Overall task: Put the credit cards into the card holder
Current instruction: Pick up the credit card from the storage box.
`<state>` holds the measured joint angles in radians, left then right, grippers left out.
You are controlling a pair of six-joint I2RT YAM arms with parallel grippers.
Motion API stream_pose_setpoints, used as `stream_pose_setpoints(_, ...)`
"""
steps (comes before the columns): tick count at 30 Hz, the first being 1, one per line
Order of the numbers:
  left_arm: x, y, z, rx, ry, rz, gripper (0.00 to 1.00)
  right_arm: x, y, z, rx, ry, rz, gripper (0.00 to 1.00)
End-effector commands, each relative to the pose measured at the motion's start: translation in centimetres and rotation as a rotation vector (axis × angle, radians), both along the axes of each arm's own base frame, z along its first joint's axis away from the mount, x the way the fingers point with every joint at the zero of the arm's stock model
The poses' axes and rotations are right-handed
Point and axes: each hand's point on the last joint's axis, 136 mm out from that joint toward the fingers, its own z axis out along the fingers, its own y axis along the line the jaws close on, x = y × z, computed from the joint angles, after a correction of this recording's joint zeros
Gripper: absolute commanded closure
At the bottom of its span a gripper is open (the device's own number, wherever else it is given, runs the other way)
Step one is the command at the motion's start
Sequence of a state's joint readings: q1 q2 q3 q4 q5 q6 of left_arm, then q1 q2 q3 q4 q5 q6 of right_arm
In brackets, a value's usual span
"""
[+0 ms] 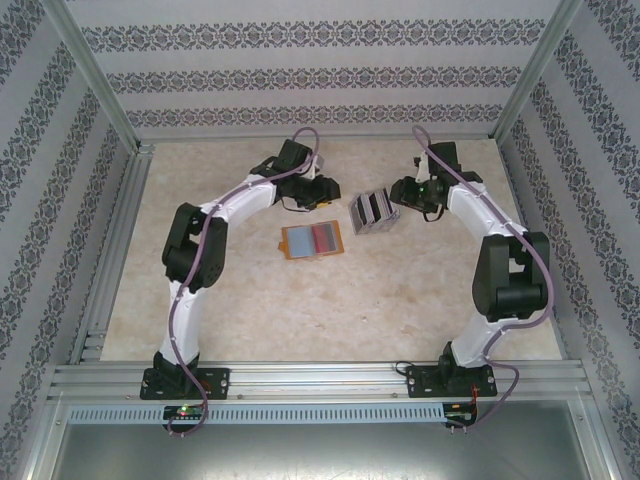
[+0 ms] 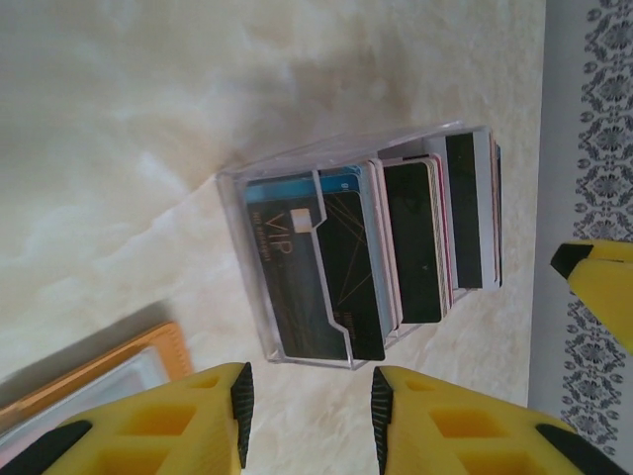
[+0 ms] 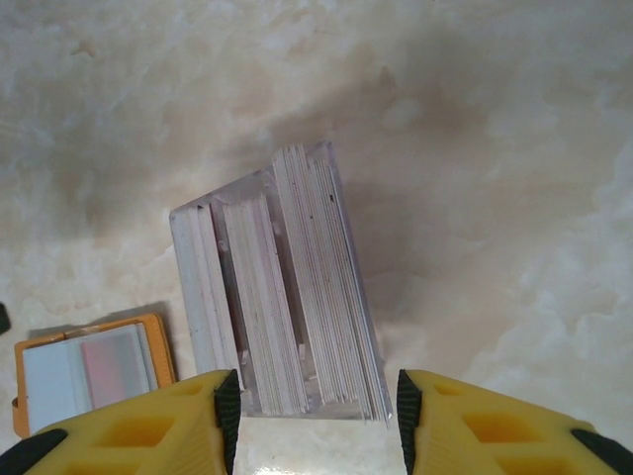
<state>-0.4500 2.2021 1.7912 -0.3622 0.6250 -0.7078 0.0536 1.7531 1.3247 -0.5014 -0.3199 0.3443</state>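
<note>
The credit cards (image 1: 372,211) stand in rows in a clear tiered stand at the back middle of the table. In the left wrist view the credit cards (image 2: 381,262) show dark faces, one marked VIP. My left gripper (image 2: 310,411) is open just short of the stand's near corner, with nothing between its fingers. In the right wrist view the credit cards (image 3: 287,297) are seen edge-on. My right gripper (image 3: 316,416) is open, its tips level with the stack's near end and as wide as it. The card holder (image 1: 312,241), an orange wallet, lies open and flat beside the stand.
The card holder (image 2: 99,371) shows at the lower left of the left wrist view, and the card holder (image 3: 89,366) lies left of the stand in the right wrist view. A yellow finger of my right gripper (image 2: 605,285) sits beyond the stand. Patterned walls enclose the marble table (image 1: 300,310).
</note>
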Motion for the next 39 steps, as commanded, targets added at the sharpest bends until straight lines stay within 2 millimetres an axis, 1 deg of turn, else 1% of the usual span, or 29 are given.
stream_pose_setpoints(1,-1.0,-2.0,-0.8,0.001,0.055,-0.058,0.61,0.4,-0.3,-0.3,0.023,0.044,0.000,0.51)
stream_pose_setpoints(4,-0.8,-3.1,-1.2,0.005,0.062,-0.069,0.60,1.0,-0.1,-0.7,0.046,0.057,0.014,0.51)
stream_pose_setpoints(9,-0.4,-4.5,-2.3,-0.006,0.090,-0.081,0.60,1.6,0.5,-1.9,0.070,0.103,0.043,0.51)
stream_pose_setpoints(14,-0.2,-5.4,-3.6,-0.002,0.111,-0.105,0.60,2.0,0.8,-2.4,0.087,0.120,0.055,0.51)
stream_pose_setpoints(17,-0.1,-5.6,-4.0,-0.005,0.122,-0.108,0.60,2.0,0.9,-2.8,0.088,0.131,0.059,0.51)
stream_pose_setpoints(19,-0.1,-5.7,-3.9,-0.009,0.121,-0.110,0.60,2.0,0.9,-2.9,0.092,0.134,0.060,0.50)
stream_pose_setpoints(23,-0.1,-6.0,-4.2,-0.011,0.129,-0.111,0.60,2.2,1.8,-3.3,0.137,0.154,0.083,0.51)
stream_pose_setpoints(28,0.2,-6.6,-5.2,-0.022,0.150,-0.111,0.60,2.5,2.1,-2.9,0.143,0.153,0.106,0.50)
stream_pose_setpoints(33,0.3,-7.6,-5.9,-0.030,0.164,-0.118,0.60,2.2,2.5,-3.0,0.158,0.163,0.118,0.50)
stream_pose_setpoints(38,0.2,-7.5,-6.8,-0.010,0.176,-0.117,0.60,2.1,3.1,-2.9,0.172,0.165,0.131,0.50)
stream_pose_setpoints(39,0.1,-7.4,-7.2,0.000,0.181,-0.116,0.60,2.0,3.3,-2.8,0.174,0.163,0.136,0.50)
